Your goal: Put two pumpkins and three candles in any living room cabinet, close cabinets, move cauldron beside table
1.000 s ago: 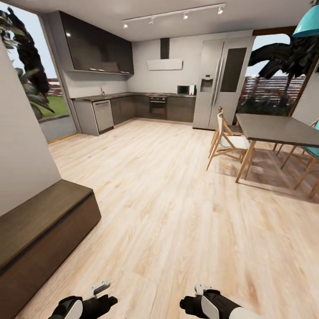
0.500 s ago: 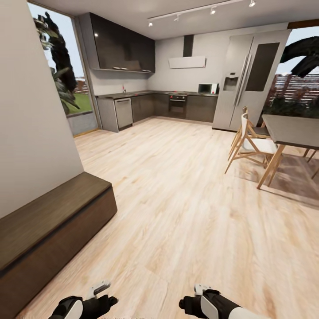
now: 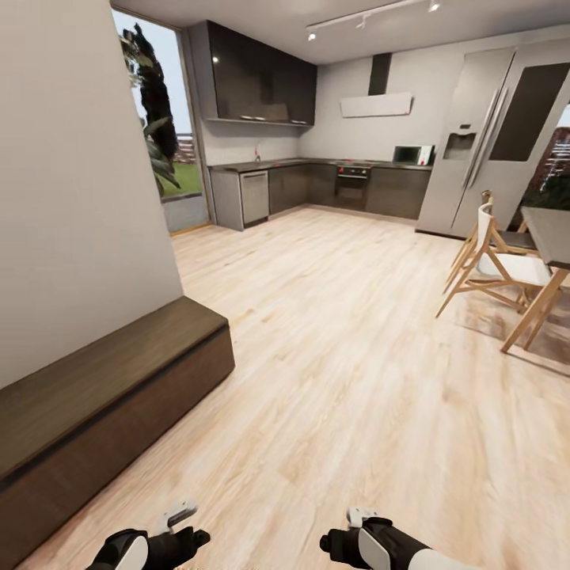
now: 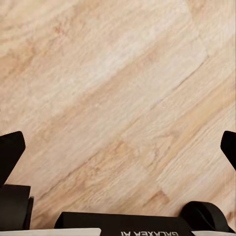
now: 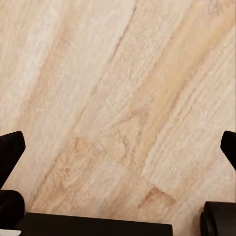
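1. The left gripper (image 4: 118,147) is hanging over bare wood-plank floor (image 3: 356,380), its fingers spread wide and holding nothing.
2. The right gripper (image 5: 118,147) is doing likewise, wide apart and carrying nothing.
3. The cabinet (image 3: 103,396) is sitting at left against the wall (image 3: 71,198), its fronts closed.
4. The dining chair (image 3: 495,265) is standing far right.

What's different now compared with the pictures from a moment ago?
Only the camera has turned, toward the robot's left: the dark cabinet and the wall above it take up more of the picture, while the dining table and chair have slid toward the right edge. Nothing was picked up or let go. Both pincers, left and right, hang open over the wood floor as before.
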Available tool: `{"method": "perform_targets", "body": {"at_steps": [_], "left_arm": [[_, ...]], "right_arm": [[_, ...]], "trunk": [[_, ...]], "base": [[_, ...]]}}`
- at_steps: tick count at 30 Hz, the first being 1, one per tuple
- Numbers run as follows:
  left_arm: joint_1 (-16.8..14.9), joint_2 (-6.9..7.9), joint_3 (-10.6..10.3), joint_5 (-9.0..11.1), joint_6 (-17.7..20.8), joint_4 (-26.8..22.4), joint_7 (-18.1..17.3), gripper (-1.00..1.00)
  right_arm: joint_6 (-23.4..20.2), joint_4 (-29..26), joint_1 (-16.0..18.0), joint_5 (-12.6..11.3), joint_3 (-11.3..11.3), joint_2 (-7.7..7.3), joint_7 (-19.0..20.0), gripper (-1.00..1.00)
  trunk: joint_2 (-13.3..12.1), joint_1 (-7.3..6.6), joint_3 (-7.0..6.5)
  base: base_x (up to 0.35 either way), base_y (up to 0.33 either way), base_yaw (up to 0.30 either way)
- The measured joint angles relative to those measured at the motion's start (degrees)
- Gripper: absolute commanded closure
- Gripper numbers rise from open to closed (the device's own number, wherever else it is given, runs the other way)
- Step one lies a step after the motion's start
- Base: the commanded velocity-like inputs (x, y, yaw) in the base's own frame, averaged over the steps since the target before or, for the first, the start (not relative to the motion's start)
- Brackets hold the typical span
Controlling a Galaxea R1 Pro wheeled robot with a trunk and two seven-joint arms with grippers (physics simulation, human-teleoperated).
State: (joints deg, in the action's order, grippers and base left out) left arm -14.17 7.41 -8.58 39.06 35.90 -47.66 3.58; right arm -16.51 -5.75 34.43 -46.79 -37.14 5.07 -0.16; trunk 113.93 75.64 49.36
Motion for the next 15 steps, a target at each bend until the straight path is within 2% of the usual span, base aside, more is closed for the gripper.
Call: {"method": "perform_targets", "body": {"at_steps": [8,15], "left_arm": [[0.0,0.0,0.0,0.0,0.0,0.0,0.0,-1.0],[0.0,0.0,0.0,0.0,0.0,0.0,0.0,-1.0]], "right_arm": [[0.0,0.0,0.0,0.0,0.0,0.06,0.0,-1.0],[0.0,0.0,0.0,0.0,0.0,0.05,0.0,-1.0]], "trunk": [[0.0,0.0,0.4],[0.0,0.0,0.76]], "base": [[0.0,-0.105,0.266],[0.0,-0.017,0.266]]}}
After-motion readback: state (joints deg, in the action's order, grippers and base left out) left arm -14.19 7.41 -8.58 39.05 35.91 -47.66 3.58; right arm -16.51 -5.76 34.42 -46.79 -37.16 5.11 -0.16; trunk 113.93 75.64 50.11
